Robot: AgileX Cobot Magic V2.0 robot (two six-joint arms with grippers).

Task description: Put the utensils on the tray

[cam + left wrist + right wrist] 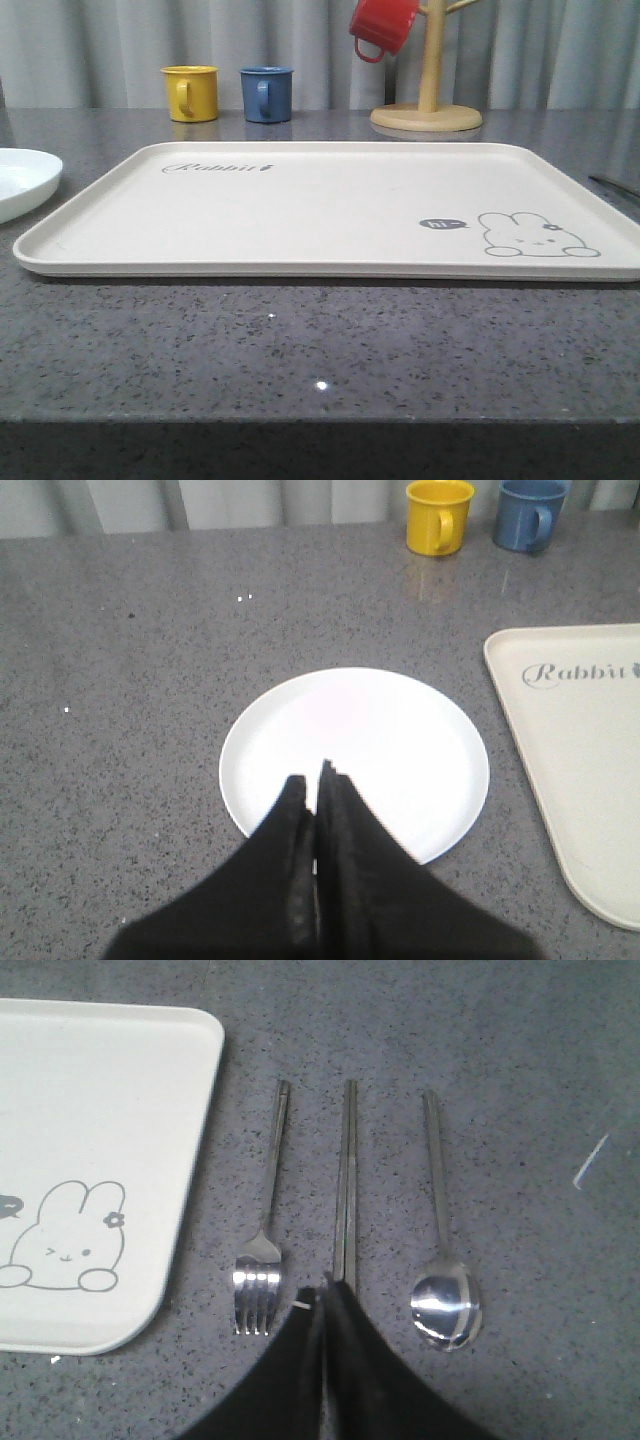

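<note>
The cream tray [300, 205] with "Rabbit" script and a rabbit drawing lies bare across the middle of the grey table. A round white plate [380, 740] lies on the table left of the tray [590, 780]; its edge shows as the plate [20, 180] in the front view. My left gripper [315, 780] hovers over the plate's near side, shut on nothing. Right of the tray [90, 1160] lie a steel fork [265, 1230], a chopstick pair [347, 1180] and a spoon [443, 1250], side by side. My right gripper [325, 1295] is just starting to open, above the near end of the chopsticks.
A yellow mug [190, 93] and a blue mug [266, 94] stand behind the tray. A wooden mug tree [428, 100] with a red mug [382, 25] hanging on it stands at the back right. A curtain closes off the back.
</note>
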